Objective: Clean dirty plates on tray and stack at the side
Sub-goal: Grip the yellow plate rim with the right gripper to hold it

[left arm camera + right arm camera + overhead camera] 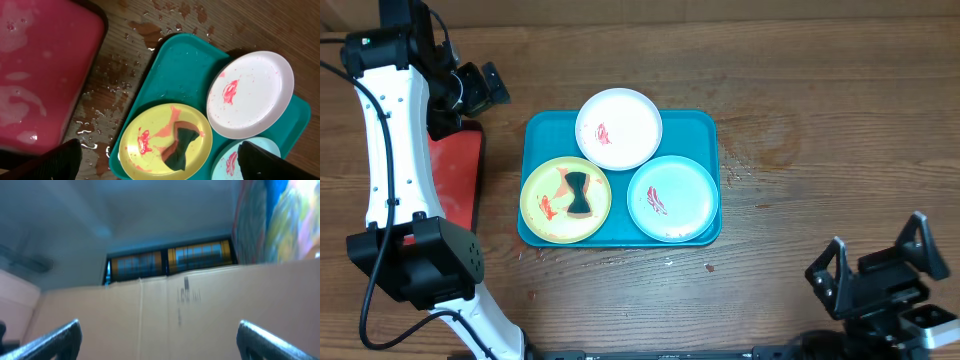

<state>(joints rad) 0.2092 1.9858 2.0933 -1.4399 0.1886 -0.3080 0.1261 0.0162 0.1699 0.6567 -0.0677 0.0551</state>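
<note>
The teal tray [545,140] lies mid-table and carries three plates, each with a red smear. The white plate [618,128] is at the back, the yellow-green plate [552,205] front left, the light blue-green plate [672,198] front right. A dark green and orange-brown sponge rests on the yellow-green plate. My left gripper [485,90] hovers open and empty at the back left, away from the tray. The left wrist view looks down on the tray [185,65], the white plate [250,92], the yellow-green plate [150,150] and the sponge [180,147]. My right gripper [875,258] stands open and empty at the front right.
A red tray [455,175] with a dark rim lies left of the teal one, wet on its surface [40,65]. Water drops and puddles [107,95] dot the wood between them. The right wrist view faces a cardboard wall [160,310].
</note>
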